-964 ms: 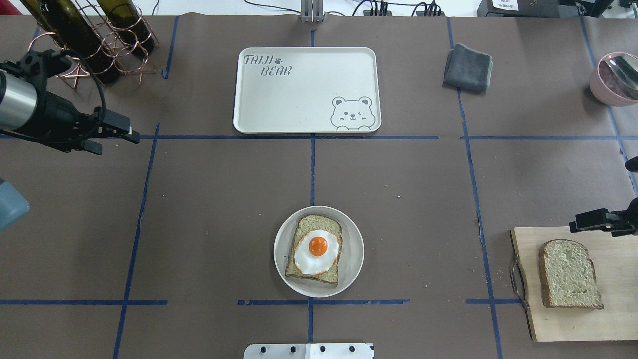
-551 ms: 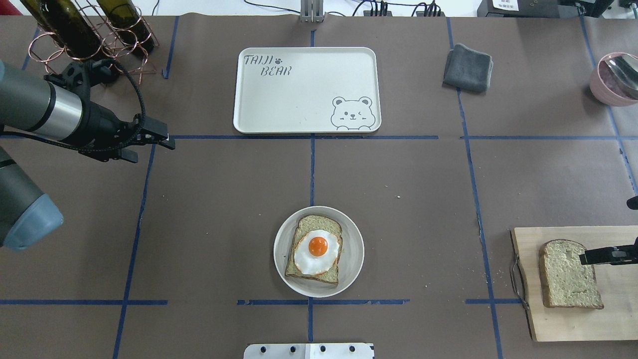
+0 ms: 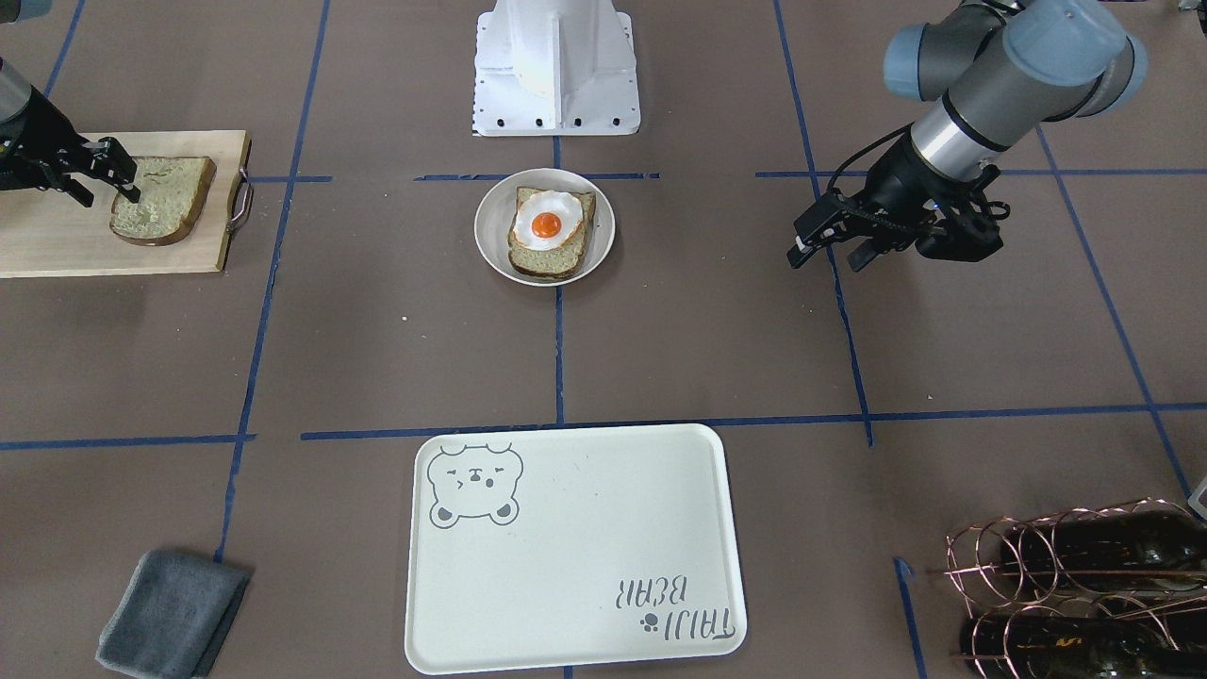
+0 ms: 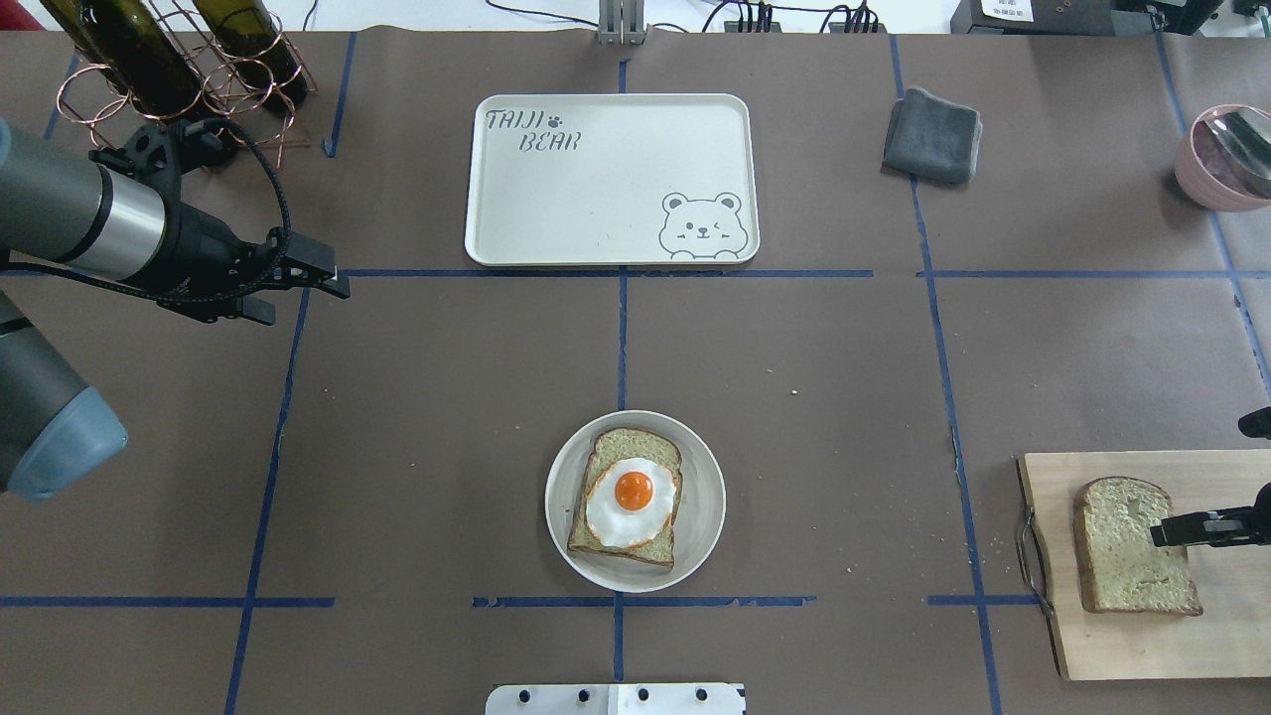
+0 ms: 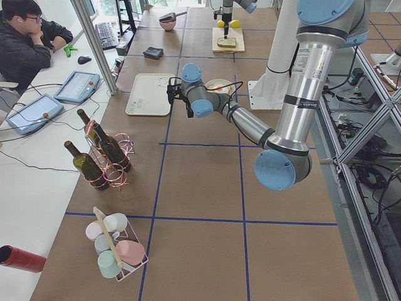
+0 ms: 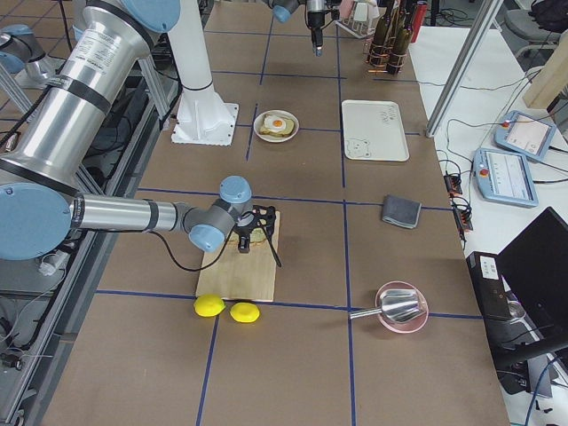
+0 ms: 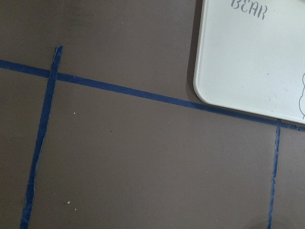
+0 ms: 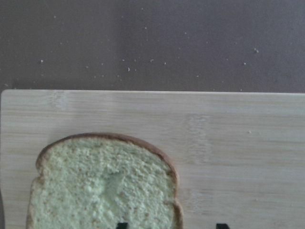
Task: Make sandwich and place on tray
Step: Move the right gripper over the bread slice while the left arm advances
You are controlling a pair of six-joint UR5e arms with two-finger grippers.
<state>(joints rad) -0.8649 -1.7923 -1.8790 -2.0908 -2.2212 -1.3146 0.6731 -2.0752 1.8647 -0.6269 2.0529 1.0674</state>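
Note:
One bread slice [image 4: 626, 546] topped with a fried egg [image 4: 633, 497] lies in a round white dish [image 4: 703, 501] near the robot's base; it also shows in the front view [image 3: 550, 256]. The second bread slice [image 4: 1122, 551] lies on a wooden cutting board [image 4: 1142, 641]. My right gripper [image 4: 1164, 532] is open just above that slice, its fingertips [image 8: 122, 225] straddling the slice's crust edge. The cream tray [image 4: 611, 179] with the bear drawing holds nothing. My left gripper [image 4: 310, 303] is open and holds nothing, hovering left of the tray's near corner [image 7: 209, 95].
A copper rack with wine bottles [image 4: 179, 70] stands at the far left behind my left arm. A folded grey cloth [image 4: 931, 134] lies right of the tray. A pink bowl with a metal spoon [image 4: 1226, 154] is far right. Two lemons [image 6: 226, 308] lie beside the board.
My left arm swung right towards the table's middle, then stopped. My right gripper moved from the board's far edge to over the bread slice and came down closer to it.

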